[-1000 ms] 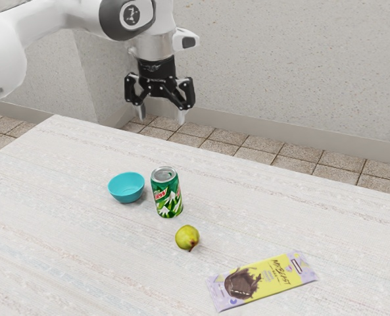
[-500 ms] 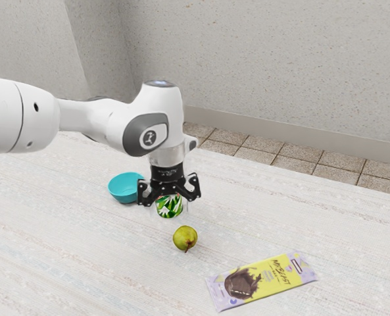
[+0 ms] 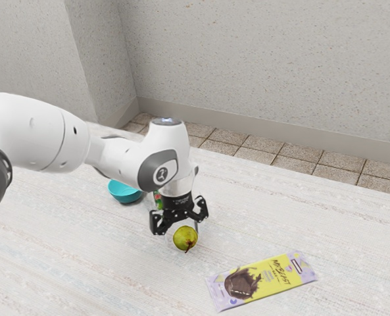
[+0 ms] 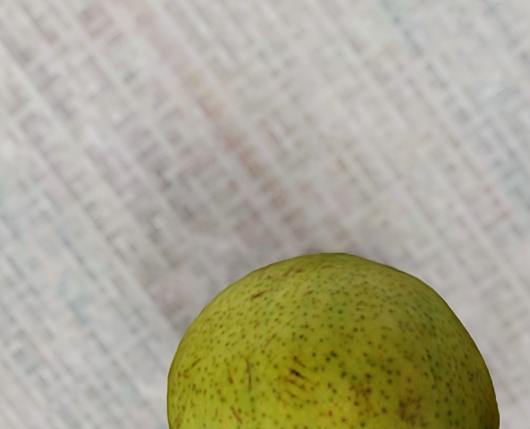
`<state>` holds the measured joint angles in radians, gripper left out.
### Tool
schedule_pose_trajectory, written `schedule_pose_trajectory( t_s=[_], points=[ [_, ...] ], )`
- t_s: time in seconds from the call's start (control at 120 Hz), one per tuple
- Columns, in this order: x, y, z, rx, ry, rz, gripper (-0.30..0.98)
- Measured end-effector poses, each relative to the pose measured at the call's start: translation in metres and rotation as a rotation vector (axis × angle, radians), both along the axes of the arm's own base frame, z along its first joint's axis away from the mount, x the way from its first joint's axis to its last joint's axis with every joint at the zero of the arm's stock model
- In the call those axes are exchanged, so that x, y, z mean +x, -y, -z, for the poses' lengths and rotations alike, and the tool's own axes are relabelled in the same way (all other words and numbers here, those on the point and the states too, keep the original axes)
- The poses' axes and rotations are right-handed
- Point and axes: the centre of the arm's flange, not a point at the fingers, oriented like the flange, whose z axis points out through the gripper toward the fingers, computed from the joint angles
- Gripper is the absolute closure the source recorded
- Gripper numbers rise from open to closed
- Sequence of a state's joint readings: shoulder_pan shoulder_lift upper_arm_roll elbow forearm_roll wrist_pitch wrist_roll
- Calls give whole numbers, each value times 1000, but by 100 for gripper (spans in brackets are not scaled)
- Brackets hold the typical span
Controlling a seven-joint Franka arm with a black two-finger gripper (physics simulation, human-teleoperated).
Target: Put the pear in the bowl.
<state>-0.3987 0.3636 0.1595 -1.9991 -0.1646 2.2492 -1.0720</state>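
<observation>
The gripper (image 3: 183, 232) is low over the table, open, with its fingers spread to either side of the pear (image 3: 185, 238). I cannot make out either finger touching the fruit. The yellow-green pear rests on the tabletop, stem toward the exterior view's lower edge. Large in the wrist view, the speckled pear (image 4: 332, 349) is just under the hand. Behind the arm, the turquoise bowl (image 3: 125, 193) is partly hidden; its inside is mostly covered.
Behind the gripper, a green soda can (image 3: 158, 200) is mostly hidden, close to the bowl. A yellow and purple chocolate bar (image 3: 264, 280) lies on the pale table (image 3: 333, 230), toward the exterior view's lower right.
From beyond the table's far edge, my hand has come over the can and down to the pear. The pear has turned slightly, its stem shifting a little toward the exterior view's left.
</observation>
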Motion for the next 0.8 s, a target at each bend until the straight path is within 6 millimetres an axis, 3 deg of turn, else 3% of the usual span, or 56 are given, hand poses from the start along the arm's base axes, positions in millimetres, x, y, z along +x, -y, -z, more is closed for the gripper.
schedule_pose_trajectory(
  t_s=[0.308, 0.8],
  points=[
    [2, 1, 18, -2, -1, -70, 1],
    [3, 4, 27, 5, 7, -112, 26]
  ],
)
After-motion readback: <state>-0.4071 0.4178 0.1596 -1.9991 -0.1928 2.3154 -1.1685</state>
